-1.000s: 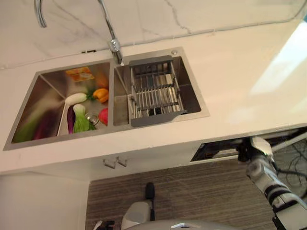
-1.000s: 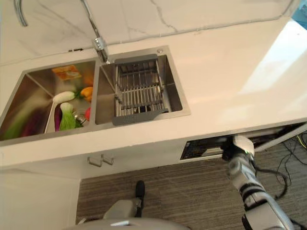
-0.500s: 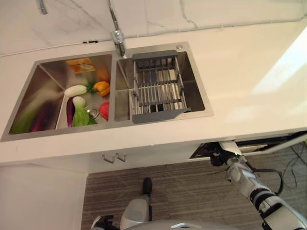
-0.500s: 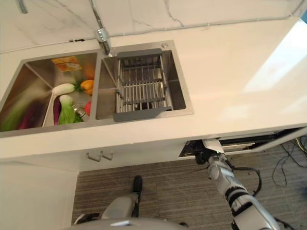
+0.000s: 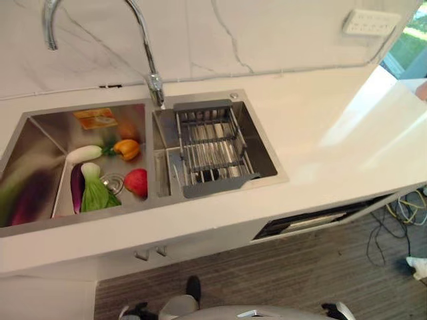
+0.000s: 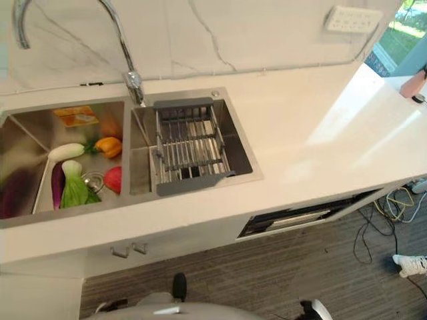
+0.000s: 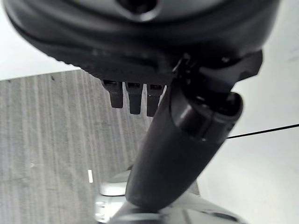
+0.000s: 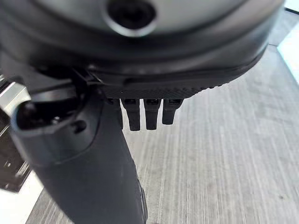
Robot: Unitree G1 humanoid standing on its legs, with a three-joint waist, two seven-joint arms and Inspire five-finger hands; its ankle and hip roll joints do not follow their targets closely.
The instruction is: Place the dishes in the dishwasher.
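Both hands, left hand (image 7: pixel 140 100) and right hand (image 8: pixel 145 112), hang empty with straight fingers; dishwasher (image 5: pixel 303 222) barely ajar, so loading could jam against the worktop (image 5: pixel 333 140).

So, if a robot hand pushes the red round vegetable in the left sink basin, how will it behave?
The red round vegetable looks smooth and rounded, so it would probably roll across the steel basin rather than slide. The leafy green vegetable lies close beside it and might stop it. Its glossy skin suggests that it could slip from a loose grasp.
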